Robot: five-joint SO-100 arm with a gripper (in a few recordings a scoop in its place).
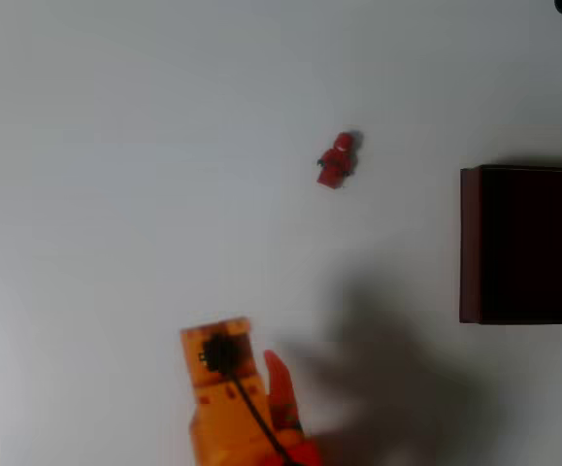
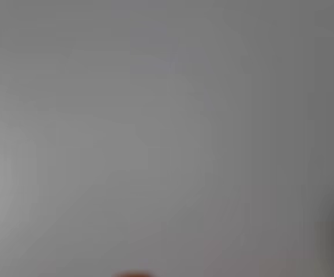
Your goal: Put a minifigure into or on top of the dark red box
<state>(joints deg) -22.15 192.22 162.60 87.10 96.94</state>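
gripper low in frame, figure lying free on table

overhead view: gripper (image 1: 261,374) sits at the bottom edge, orange body with a black cable running down it. one red finger (image 1: 281,386) sticks up on the right of the orange block, tip pointing toward the top of the picture. the other finger can't be made out, so can't tell how wide the jaws stand. nothing seen between or against them; the finger tip is over bare table (image 1: 115,194). blurry grey shadow spreads right of the gripper.

minifigure (image 1: 337,160) lies on the table, up and right of the gripper, well apart from it, head toward upper right. box (image 1: 471,243) sits at the right edge, dark inside, cut off by the frame; figure is left of it, outside, not touching.

wrist view: blurred grey surface, a faint reddish sliver at the bottom edge, too blurred to tell.
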